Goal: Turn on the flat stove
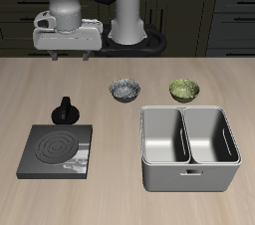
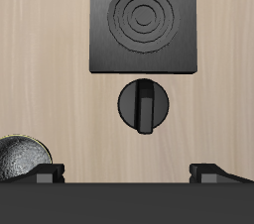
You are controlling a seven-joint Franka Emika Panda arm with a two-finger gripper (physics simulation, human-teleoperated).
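The flat stove is a thin dark grey square plate near the table's front edge. Its ring burner is grey, not glowing. Its black round knob sits just behind the plate. In the wrist view the stove and the knob lie below the hand. My gripper hangs high above the table, behind the knob, open and empty. In the wrist view the gripper shows both fingertips wide apart.
A grey double-compartment metal tub stands beside the stove near the front edge. A dark patterned bowl and a green bowl sit behind the tub. The dark bowl also shows in the wrist view.
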